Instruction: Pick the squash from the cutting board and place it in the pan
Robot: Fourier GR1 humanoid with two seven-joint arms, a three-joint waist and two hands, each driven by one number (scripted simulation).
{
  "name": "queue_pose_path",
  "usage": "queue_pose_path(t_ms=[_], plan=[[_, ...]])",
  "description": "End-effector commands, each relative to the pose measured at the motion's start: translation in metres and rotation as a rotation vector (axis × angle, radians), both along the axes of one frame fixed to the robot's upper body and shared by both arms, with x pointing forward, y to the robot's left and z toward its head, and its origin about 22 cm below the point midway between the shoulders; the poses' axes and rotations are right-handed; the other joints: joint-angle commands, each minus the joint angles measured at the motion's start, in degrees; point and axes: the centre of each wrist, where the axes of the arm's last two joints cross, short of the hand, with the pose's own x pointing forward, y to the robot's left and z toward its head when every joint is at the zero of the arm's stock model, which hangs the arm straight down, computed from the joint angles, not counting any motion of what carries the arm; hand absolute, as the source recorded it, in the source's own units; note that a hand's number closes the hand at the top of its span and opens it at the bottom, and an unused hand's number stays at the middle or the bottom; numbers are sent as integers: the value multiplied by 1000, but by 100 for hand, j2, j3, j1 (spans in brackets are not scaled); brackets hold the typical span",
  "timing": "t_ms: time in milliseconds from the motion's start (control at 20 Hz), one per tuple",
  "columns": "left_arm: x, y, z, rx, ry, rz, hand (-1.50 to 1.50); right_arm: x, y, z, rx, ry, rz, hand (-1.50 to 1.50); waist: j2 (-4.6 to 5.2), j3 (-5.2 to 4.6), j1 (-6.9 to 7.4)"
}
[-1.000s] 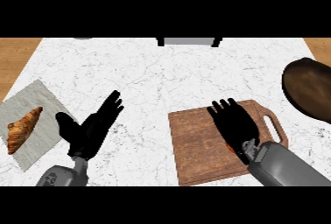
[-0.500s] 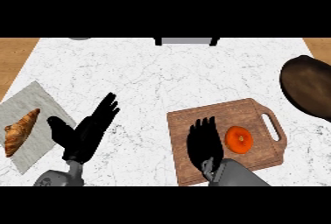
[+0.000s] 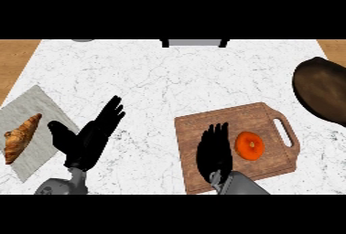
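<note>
Nothing is lifted yet, I note: squash (image 3: 249, 145) lies on the cutting board (image 3: 202, 130), my right hand (image 3: 214, 151) beside it with straight fingers, holding nothing, pan (image 3: 323, 89) waiting.

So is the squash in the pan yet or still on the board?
On the board: the squash lies on the cutting board, beside the open right hand; the pan is apart.
</note>
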Motion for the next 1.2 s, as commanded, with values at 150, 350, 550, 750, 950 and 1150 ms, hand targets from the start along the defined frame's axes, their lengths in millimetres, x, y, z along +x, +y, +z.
queue_pose_path(t_ms=[150, 350, 550, 750, 950, 1150], plan=[[-2, 2, -16, -2, -1, 10, 0, -2, -20, -6, -131, -71, -27, -150, 5, 0, -7], [-7, -2, -3, -2, 3, 7, 0, 8, -26, -5, -112, -70, -20, -150, 5, 1, 9], [13, 18, 8, 20, -5, 8, 0, 9, -52, -29, -126, -90, -16, -150, 10, 2, -1], [-3, 1, -14, 0, 22, 2, 0, 27, -60, -17, -111, -66, -30, -150, 8, 1, 4], [11, 7, 11, -8, 1, -3, 0, 17, -57, -19, -97, -94, 91, 150, 8, 2, 12], [-4, 3, 12, 13, -15, -1, 0, 28, -67, -21, -144, -128, 171, 150, 3, 2, 29]])
